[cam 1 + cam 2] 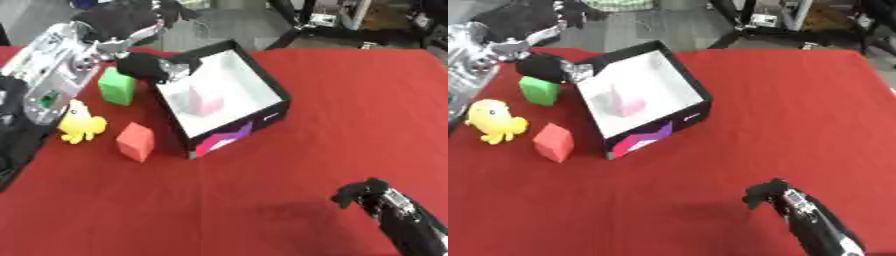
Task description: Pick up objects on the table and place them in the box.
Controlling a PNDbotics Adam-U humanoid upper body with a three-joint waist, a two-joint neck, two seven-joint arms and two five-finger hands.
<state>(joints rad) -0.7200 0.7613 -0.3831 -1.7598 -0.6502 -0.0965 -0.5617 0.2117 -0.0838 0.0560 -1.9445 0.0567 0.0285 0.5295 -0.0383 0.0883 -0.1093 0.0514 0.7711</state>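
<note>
Left eye view: left hand [150,67] at box's [267,85] far-left rim, dark, fingers impossible to tell apart or together, whether holding anything unclear. Beside it on red bench [262,200], left of box: green block [116,86], yellow toy [81,123], red block [136,141]. Probably between picks; next, reaching back for green block. Inside box, pale pink block [206,101]. Near right, right hand [363,192] idle, fingers curled, empty.

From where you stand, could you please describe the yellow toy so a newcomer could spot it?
Start at the black, white-lined box on the red table. Three things lie to its left; the yellow soft toy is farthest from the box. Its neighbours are plain blocks, one green, one red.
</note>
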